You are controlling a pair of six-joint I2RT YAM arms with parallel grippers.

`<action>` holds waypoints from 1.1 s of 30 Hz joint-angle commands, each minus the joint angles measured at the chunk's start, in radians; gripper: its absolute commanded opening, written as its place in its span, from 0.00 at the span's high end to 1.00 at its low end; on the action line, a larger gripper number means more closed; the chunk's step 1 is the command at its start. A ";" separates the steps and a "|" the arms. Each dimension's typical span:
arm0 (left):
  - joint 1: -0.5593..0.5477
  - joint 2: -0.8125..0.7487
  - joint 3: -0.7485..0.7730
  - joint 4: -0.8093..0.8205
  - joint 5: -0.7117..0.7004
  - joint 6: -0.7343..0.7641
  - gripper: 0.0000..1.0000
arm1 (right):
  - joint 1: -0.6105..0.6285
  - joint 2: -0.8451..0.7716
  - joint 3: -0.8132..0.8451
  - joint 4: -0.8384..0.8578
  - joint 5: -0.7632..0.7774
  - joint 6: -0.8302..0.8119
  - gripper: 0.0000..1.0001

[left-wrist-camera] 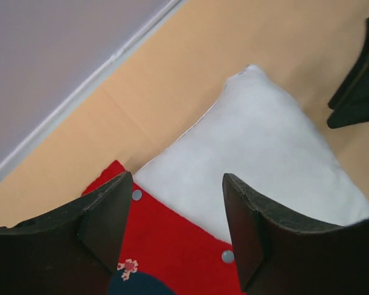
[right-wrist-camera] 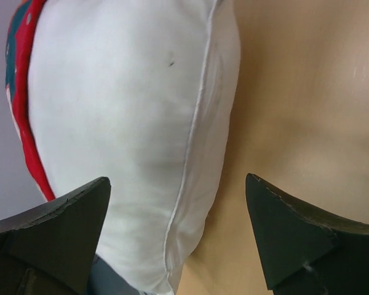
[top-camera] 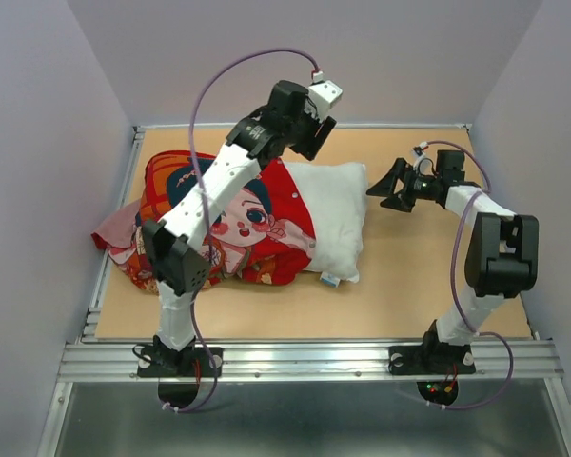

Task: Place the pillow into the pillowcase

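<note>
The white pillow (top-camera: 335, 219) lies on the table with its left part inside the red pillowcase (top-camera: 257, 228), whose cartoon-child face is up. Its right half sticks out of the case's mouth. My left gripper (top-camera: 316, 133) hovers open above the far edge of that mouth. In the left wrist view the left gripper (left-wrist-camera: 177, 178) has nothing between its fingers, with the pillowcase hem (left-wrist-camera: 172, 236) and the pillow (left-wrist-camera: 264, 153) below. My right gripper (top-camera: 390, 190) stands open just right of the pillow's end. In the right wrist view the right gripper (right-wrist-camera: 178, 179) faces the pillow (right-wrist-camera: 123, 110), holding nothing.
The wooden tabletop (top-camera: 419, 276) is ringed by purple walls at the back and sides. A metal rail (top-camera: 314, 357) runs along the near edge. Pale pink cloth of the case (top-camera: 114, 228) bunches at the left table edge.
</note>
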 commanded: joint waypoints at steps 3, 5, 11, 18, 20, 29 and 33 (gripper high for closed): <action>0.049 0.154 0.001 0.003 -0.276 -0.162 0.32 | 0.056 0.132 0.118 0.074 -0.012 0.084 0.05; 0.063 0.184 0.009 0.005 -0.304 -0.164 0.34 | 0.077 0.148 0.125 0.088 -0.015 0.095 0.05; 0.087 0.235 0.017 -0.015 -0.367 -0.149 0.39 | 0.154 0.160 0.108 0.160 -0.043 0.115 0.20; 0.119 0.269 -0.017 -0.043 -0.344 -0.150 0.47 | 0.165 0.138 0.089 0.159 -0.069 0.089 0.36; 0.123 0.280 -0.002 -0.052 -0.306 -0.147 0.48 | 0.166 0.131 0.085 0.159 -0.077 0.085 0.38; 0.126 0.240 0.009 -0.004 -0.157 -0.161 0.34 | 0.183 0.103 0.060 0.159 -0.091 0.055 0.65; 0.129 0.277 0.009 -0.055 -0.230 -0.158 0.39 | 0.182 0.080 0.040 0.157 -0.098 0.046 0.75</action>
